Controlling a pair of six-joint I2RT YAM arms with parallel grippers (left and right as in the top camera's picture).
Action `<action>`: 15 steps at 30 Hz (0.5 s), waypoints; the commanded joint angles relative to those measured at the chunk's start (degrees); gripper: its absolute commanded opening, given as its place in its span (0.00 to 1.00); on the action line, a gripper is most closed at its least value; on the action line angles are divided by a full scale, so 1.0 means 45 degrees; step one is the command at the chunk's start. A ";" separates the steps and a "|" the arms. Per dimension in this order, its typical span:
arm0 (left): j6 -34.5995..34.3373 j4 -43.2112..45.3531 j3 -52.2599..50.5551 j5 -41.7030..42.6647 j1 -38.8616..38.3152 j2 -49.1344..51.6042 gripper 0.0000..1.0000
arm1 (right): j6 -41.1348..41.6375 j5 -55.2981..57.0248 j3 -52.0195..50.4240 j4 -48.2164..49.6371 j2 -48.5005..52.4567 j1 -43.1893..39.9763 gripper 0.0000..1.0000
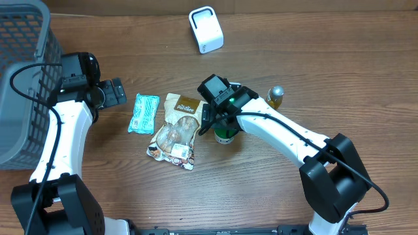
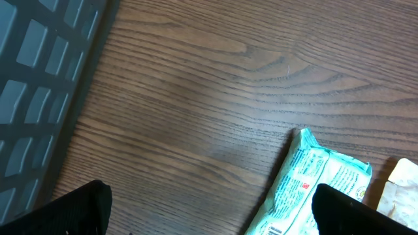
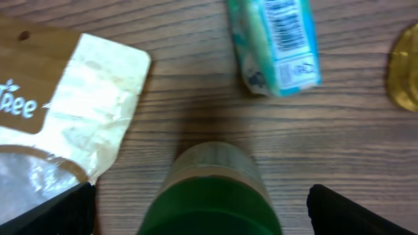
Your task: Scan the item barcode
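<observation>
Right hand [image 3: 201,209] gapes wide around the green-capped bottle [image 1: 225,136] standing on the worktop [image 1: 294,39], gripping nothing. Likely the pick-up step: close, lift, carry to the white scanner [image 1: 206,29].

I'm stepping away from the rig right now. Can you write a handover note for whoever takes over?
Left gripper: open, holding nothing, beside the teal packet and near the grey basket.
Right gripper: open, fingers either side of the green-topped bottle, not gripping it.
Items: teal packet, brown snack bag, green-topped bottle and gold-capped bottle are all on the table. The white scanner has nothing in front of it.
Done: no item lifted.
Left: grasp an item and show its barcode to the scanner.
</observation>
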 commanded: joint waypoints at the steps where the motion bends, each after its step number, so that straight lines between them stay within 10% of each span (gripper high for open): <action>1: 0.0146 0.0010 0.0277 -0.0058 -0.0087 -0.0189 1.00 | 0.0947 0.0301 -0.0058 -0.0058 -0.0068 -0.0010 1.00; 15: 0.0146 0.0005 0.0277 -0.0058 -0.0083 -0.0189 1.00 | 0.3283 -0.0335 -0.0053 -0.0248 -0.0068 -0.0024 0.84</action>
